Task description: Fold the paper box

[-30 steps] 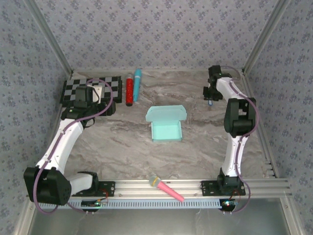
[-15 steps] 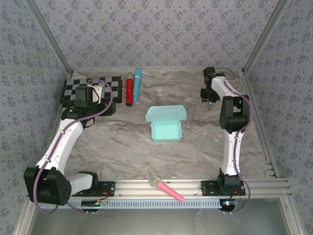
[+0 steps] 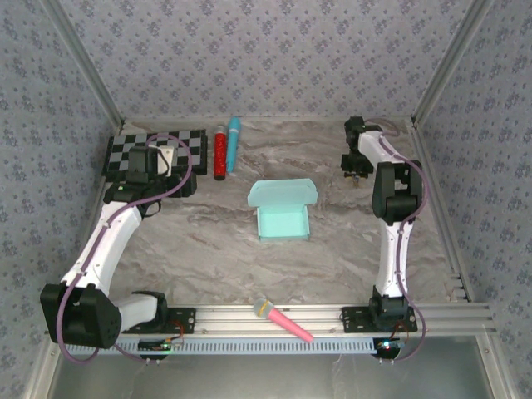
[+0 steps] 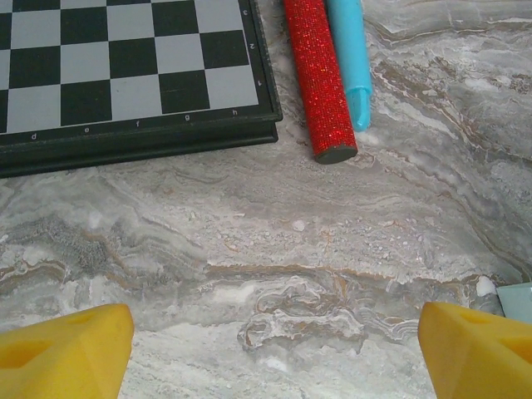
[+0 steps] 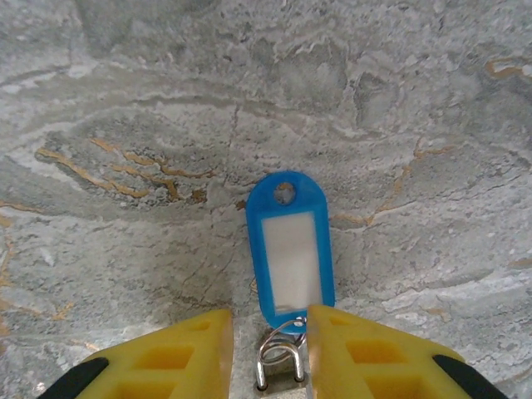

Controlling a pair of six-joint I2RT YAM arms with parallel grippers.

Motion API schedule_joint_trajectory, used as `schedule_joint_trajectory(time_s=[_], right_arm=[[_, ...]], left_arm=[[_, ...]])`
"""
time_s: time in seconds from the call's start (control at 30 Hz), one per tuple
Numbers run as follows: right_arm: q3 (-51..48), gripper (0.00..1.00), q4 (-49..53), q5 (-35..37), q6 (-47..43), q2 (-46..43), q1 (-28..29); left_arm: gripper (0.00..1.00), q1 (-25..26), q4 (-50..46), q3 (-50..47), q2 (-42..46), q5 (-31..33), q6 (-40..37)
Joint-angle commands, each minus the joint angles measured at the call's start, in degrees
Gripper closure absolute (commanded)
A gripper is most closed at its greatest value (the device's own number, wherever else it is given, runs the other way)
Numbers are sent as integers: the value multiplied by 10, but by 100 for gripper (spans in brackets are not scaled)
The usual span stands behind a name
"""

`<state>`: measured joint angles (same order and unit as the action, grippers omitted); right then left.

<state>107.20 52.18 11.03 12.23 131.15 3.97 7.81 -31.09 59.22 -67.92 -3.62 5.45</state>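
The paper box (image 3: 283,212) is pale mint-blue and lies mid-table with its tray open and its scalloped lid flap raised at the back. One corner of the paper box (image 4: 517,296) shows at the right edge of the left wrist view. My left gripper (image 3: 166,179) hovers near the checkerboard, well left of the box; this left gripper (image 4: 266,357) is open over bare marble. My right gripper (image 3: 356,166) is at the far right back, away from the box. That right gripper (image 5: 268,349) is partly open around a small padlock (image 5: 278,378) with a blue key tag (image 5: 290,253).
A checkerboard (image 3: 156,150) lies at the back left. A red glitter tube (image 3: 219,152) and a cyan tube (image 3: 233,143) lie beside it. A pink microphone toy (image 3: 283,320) rests on the front rail. Metal frame posts and patterned walls enclose the table.
The right arm has lowered its gripper slightly to the padlock. The left arm and the box have not moved.
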Motion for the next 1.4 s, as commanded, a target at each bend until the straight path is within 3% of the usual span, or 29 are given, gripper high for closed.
schedule_joint_trajectory(time_s=[0.0, 0.33, 0.6, 1.0, 1.23, 1.37], right_arm=[[10, 70, 20, 10, 9, 14, 1], [-16, 74, 11, 40, 14, 6, 3], [-32, 84, 1, 42, 16, -5, 2], [-46, 88, -5, 46, 15, -25, 0], [-62, 100, -14, 50, 17, -49, 0], [-80, 100, -20, 51, 19, -76, 0]], left_arm=[[11, -5, -10, 7, 8, -7, -4], [11, -6, -10, 8, 5, -6, -4], [11, -5, -10, 9, 2, -7, -2], [11, -6, -10, 12, -2, -11, 2], [11, -6, -11, 12, -4, -12, 3], [11, -6, -10, 12, -5, -13, 3]])
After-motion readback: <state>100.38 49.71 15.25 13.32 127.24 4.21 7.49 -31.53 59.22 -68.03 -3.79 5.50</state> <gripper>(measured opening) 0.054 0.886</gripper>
